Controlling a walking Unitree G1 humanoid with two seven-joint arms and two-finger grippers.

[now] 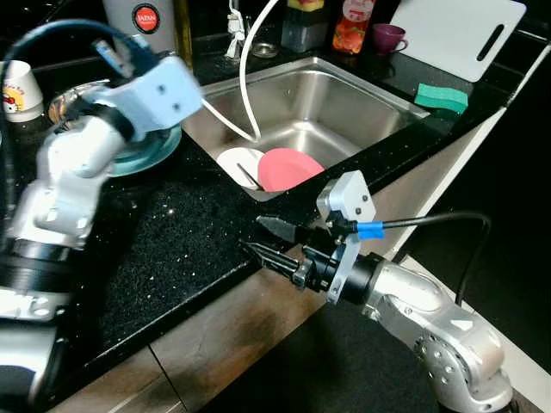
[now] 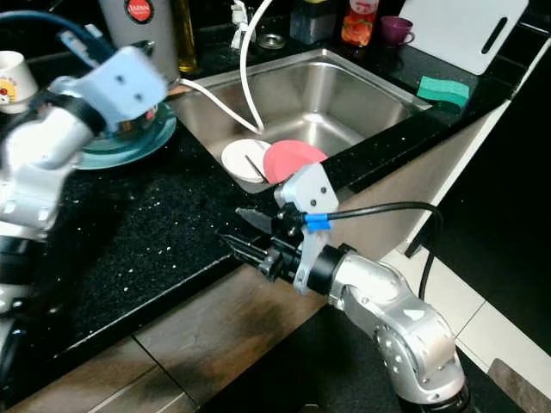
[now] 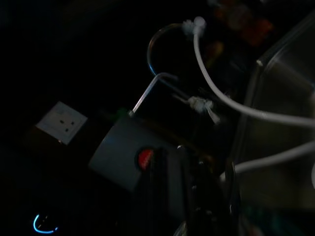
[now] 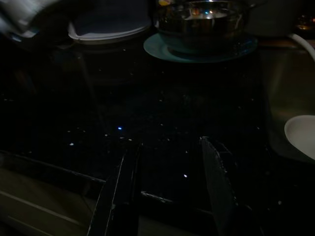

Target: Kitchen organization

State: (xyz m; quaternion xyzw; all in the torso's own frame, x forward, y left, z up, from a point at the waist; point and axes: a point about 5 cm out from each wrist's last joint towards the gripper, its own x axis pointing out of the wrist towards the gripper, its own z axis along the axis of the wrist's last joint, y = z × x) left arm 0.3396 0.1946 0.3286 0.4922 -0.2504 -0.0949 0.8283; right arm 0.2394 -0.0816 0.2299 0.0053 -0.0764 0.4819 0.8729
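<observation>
Your right pincer [image 1: 265, 241] hangs at the near edge of the black desk [image 1: 172, 249], fingers parted, holding nothing. Your left pincer is raised over the teal plate [image 2: 129, 146] at far left; its state cannot be told. A pink plate [image 1: 288, 168] and white plate [image 1: 238, 163] lie in the sink [image 1: 344, 95].

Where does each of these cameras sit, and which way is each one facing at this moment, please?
Left and right eye views: on the head, looking down at the black counter and sink; both silver arms show.
Left wrist view: along dark fingers toward the white hose.
Right wrist view: along the open right gripper, low across the counter to the teal plate.
Shared: the white dish shows in the eye and right wrist views.
</observation>
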